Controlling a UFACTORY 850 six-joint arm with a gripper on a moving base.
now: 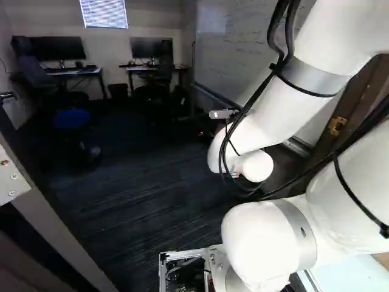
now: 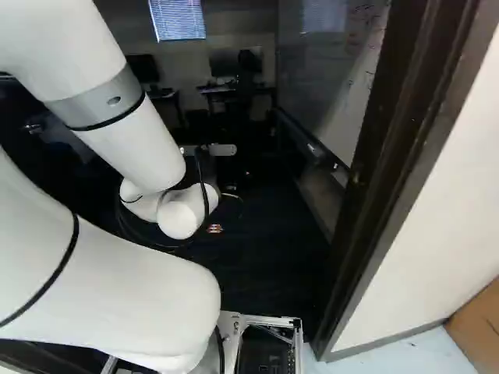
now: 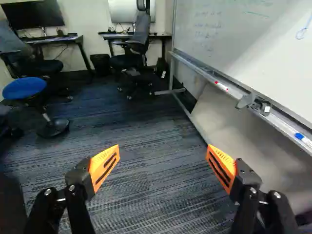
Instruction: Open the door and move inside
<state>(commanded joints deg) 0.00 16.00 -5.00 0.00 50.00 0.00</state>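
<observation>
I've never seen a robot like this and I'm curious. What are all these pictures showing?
The white machine is a robot arm on a moving base. Two pictures come from cameras behind it, one left, one right. The third comes from its wrist, looking along the black gripper. Its orange pads stand apart, holding nothing. The arm reaches past a dark door frame into a room with desks, a blue stool and a whiteboard. Small things lie on the whiteboard's tray.

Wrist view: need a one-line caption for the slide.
Open orange-padded fingers above dark carpet, blue stool off to one side, whiteboard to the other, desks beyond.
</observation>
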